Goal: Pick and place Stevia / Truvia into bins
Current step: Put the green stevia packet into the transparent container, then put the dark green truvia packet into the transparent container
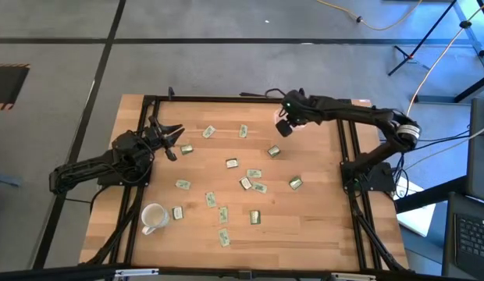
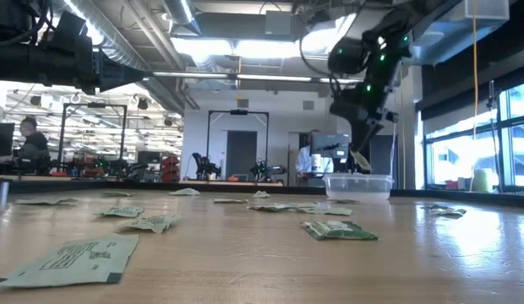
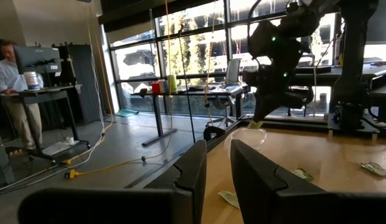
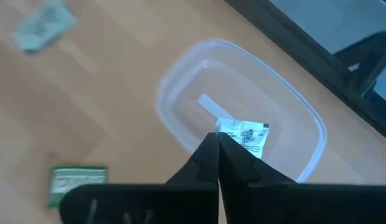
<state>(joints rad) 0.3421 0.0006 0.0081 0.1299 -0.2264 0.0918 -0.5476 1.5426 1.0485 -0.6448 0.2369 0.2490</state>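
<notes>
One sachet (image 4: 246, 136) hangs pinched in the right tool's (image 4: 218, 144) closed tips, directly above the clear bin (image 4: 305, 118).

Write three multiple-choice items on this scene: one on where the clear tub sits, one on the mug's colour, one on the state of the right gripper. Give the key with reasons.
1. Where is the clear tub?
A. At the table's far edge, under the right gripper
B. Beside the mug
C. On the floor

2. What colour is the mug?
A. Red
B. White
C. Black

3. What is the right gripper doing?
A. Resting open on the table
B. Gripping the mug
C. Pinching a sachet above the tub

Key: 1 A, the high view shows the gripper at the far edge and its wrist view looks down into the tub. 2 B, it shows white near the front left. 3 C, the fingers meet on the sachet's edge over the tub.
</notes>
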